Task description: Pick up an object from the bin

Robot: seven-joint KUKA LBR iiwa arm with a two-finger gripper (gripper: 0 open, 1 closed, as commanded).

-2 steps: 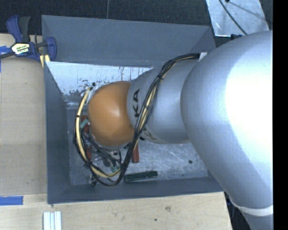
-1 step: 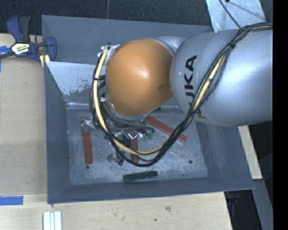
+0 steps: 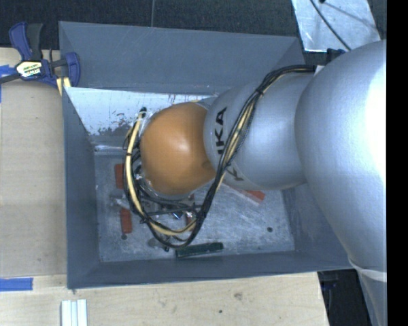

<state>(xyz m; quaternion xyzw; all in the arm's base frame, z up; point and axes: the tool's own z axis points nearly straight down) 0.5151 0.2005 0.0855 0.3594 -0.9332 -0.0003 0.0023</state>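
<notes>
A dark, pen-like stick point(image 3: 200, 249) lies along the bin's near wall, just below the looped cables. A small orange-red block point(image 3: 119, 175) lies on the floor at the left, and a second one point(image 3: 126, 221) sits below it. A flat orange-red piece point(image 3: 254, 195) pokes out from under the arm on the right side of the floor.
The arm comes in from the right, and its orange dome with black and yellow cable loops covers the middle of the bin floor. Whatever lies under the dome is hidden. Bare floor shows at the right front.
</notes>
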